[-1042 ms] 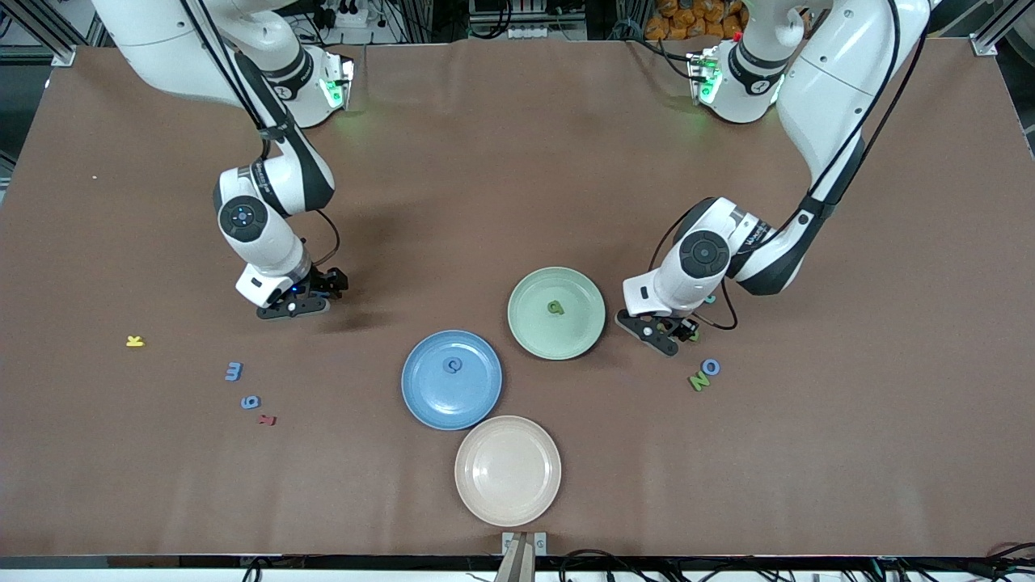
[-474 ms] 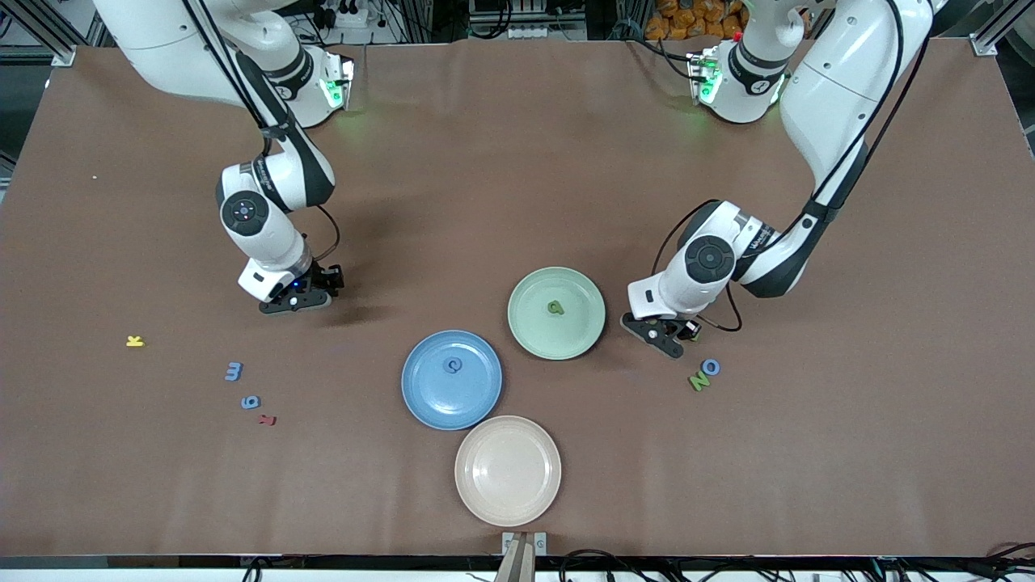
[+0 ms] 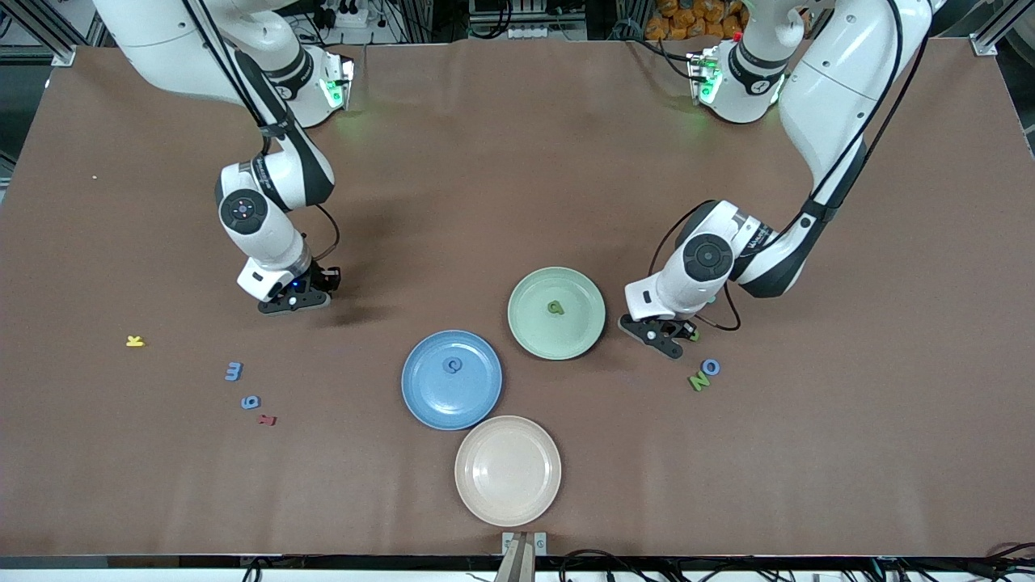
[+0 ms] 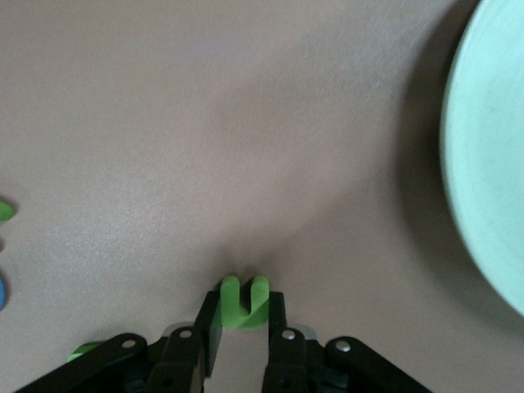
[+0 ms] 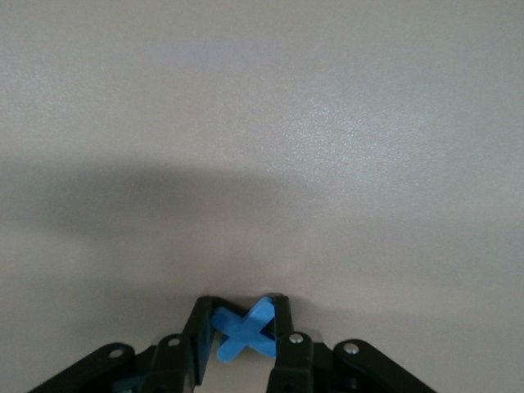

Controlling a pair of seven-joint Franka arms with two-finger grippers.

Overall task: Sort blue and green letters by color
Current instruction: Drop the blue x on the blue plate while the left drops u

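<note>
My left gripper point(image 3: 668, 338) is shut on a green U-shaped letter point(image 4: 244, 304), low over the table beside the green plate point(image 3: 534, 291). That plate holds one green letter point(image 3: 555, 307). My right gripper point(image 3: 294, 302) is shut on a blue X letter point(image 5: 246, 329), low over bare table toward the right arm's end. The blue plate point(image 3: 428, 396) holds one blue letter point(image 3: 454, 366). A blue O point(image 3: 710, 367) and a green N point(image 3: 699, 381) lie near the left gripper. A blue letter point(image 3: 234, 371) and a blue 6 point(image 3: 251, 402) lie nearer the camera than the right gripper.
An empty beige plate point(image 3: 508, 470) sits nearest the camera, touching the blue plate. A yellow letter point(image 3: 135, 341) and a dark red letter point(image 3: 267, 419) lie toward the right arm's end. The green plate's rim point(image 4: 491, 164) shows in the left wrist view.
Both grippers have shifted only slightly and have now closed on their letters. A small teal piece still shows beside the left wrist.
</note>
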